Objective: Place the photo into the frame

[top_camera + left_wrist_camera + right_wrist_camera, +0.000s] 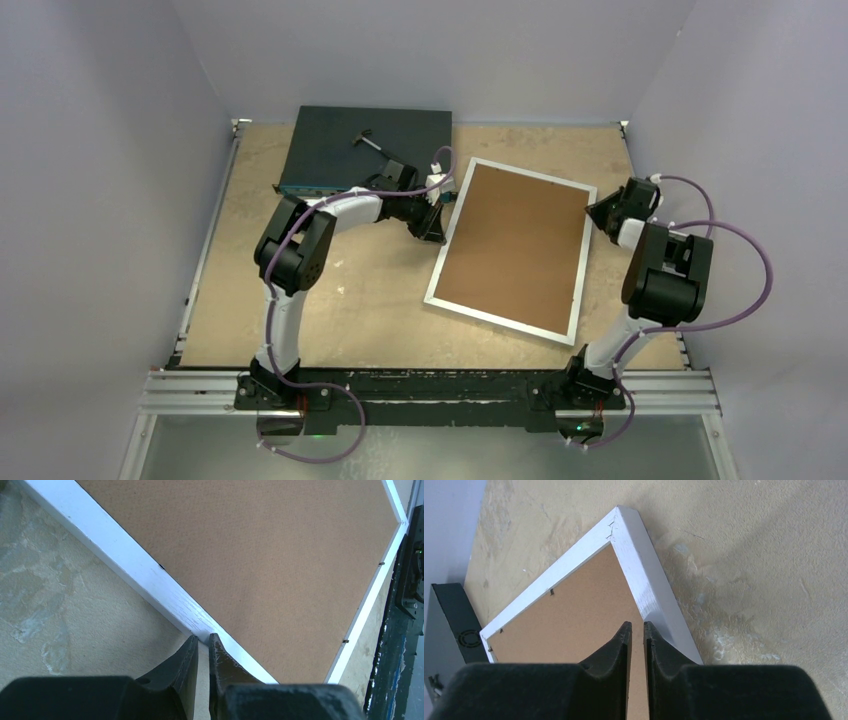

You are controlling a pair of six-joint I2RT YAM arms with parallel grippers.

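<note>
The frame (440, 262) lies face down, turned slightly, in the middle of the table, its thin white border round a plain brown backing board (515, 245). The photo is hidden. My left gripper (440, 236) is at the frame's left edge. In the left wrist view its tips (203, 639) meet the white border (125, 560), jaws nearly together with only table showing in the slit. My right gripper (592, 208) hovers at the frame's right edge near the far corner. In the right wrist view it (636, 626) is shut, empty, over the backing board (584, 610) beside the border (644, 570).
A dark flat switch box (365, 150) sits at the back left, just behind the left arm, with a small tool (365, 138) on top; it also shows at the right wrist view's left edge (449, 625). Grey walls enclose the table on three sides.
</note>
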